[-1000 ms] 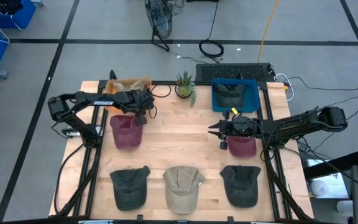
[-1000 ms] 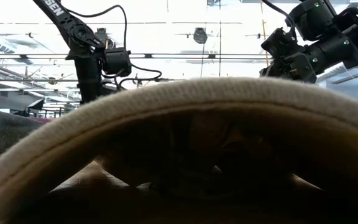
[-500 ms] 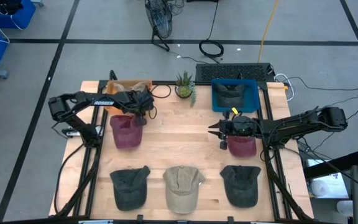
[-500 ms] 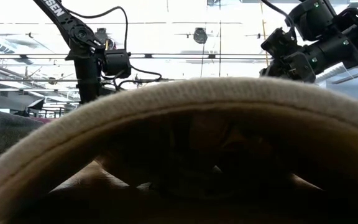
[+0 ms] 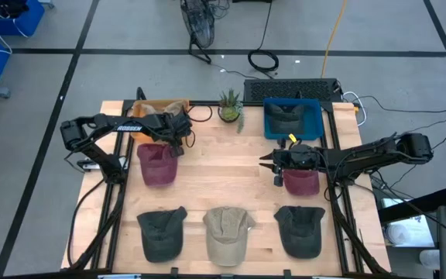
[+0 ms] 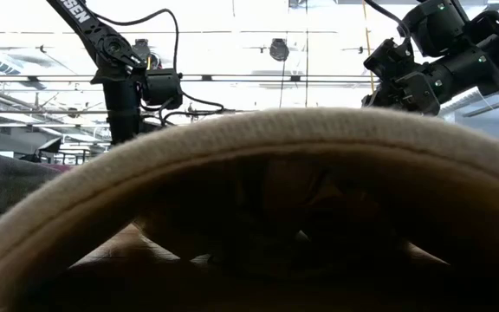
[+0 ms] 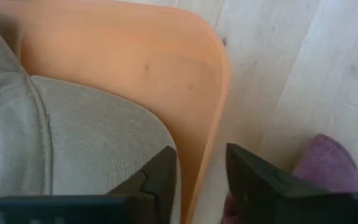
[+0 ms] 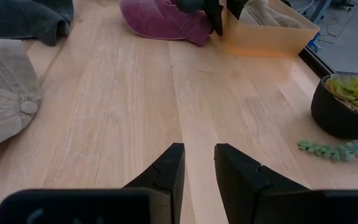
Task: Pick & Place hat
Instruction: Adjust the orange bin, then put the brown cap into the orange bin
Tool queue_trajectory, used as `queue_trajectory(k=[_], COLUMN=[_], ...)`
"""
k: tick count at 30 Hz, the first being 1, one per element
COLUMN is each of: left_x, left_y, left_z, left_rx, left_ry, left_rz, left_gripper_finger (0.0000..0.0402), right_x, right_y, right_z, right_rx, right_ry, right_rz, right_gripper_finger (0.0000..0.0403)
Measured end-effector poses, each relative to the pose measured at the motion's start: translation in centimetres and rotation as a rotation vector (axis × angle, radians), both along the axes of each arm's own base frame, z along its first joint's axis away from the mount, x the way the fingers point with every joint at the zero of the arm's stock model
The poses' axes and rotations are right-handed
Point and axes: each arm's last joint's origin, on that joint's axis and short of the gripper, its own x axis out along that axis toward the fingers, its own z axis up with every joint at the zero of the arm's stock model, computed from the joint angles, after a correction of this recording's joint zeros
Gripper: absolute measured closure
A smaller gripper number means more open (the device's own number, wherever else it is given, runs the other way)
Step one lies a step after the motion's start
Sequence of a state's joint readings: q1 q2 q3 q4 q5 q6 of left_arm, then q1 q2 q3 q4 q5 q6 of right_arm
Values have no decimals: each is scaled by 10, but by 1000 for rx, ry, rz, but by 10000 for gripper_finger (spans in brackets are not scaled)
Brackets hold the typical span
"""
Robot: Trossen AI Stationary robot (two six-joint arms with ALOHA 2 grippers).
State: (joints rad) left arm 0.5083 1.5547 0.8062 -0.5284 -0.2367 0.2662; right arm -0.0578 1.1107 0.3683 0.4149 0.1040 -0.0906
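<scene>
Almost nothing has shifted over the last second: both arms sit where they were, and only the low view hints at a slight settling of the left arm's wrist. That stillness suggests a pause over the drop point rather than a fresh reach.

Taking the orange plastic bin (image 5: 155, 108) at the table's far left corner as landmark, the left gripper (image 7: 199, 180) hangs over the bin's near rim, its two dark fingers a narrow gap apart with the rim's edge between them and nothing held. Inside the bin lies a pale beige cloth cap (image 7: 73, 130), which looks already placed. Just in front of the bin, touching its near side, lies a maroon cloth cap (image 5: 158, 163), probably the next one to lift.

Well to the right of the bin, the right gripper (image 8: 196, 163) hovers above bare wood, fingers slightly parted and empty; a second maroon cap (image 5: 301, 180) lies beneath that arm. A blue plastic bin (image 5: 292, 118) with a dark cap inside stands far to the right of the orange one, a small potted succulent (image 5: 230, 106) between them. Along the near edge lie two dark grey caps (image 5: 162, 231) (image 5: 298, 229) flanking a tan cap (image 5: 226, 232).
</scene>
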Motion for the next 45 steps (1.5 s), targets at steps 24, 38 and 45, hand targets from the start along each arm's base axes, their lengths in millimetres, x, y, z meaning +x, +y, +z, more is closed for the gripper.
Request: queue_trajectory(k=[24,38,45], left_x=[-8,-38,-11], left_y=[-25,-90,-123], left_z=[70,123,128], left_rx=[-12,-185,-177], left_ry=[-80,-329,-535], left_rz=[63,-12,-221], left_gripper_finger=[165,165,165], right_x=[-4,-2,1], right_y=[0,1,7], right_z=[-8,-5,2], right_rx=[18,-8,-11], right_ry=[84,55,-15], right_rz=[-9,40,66], right_gripper_finger=[325,325,325])
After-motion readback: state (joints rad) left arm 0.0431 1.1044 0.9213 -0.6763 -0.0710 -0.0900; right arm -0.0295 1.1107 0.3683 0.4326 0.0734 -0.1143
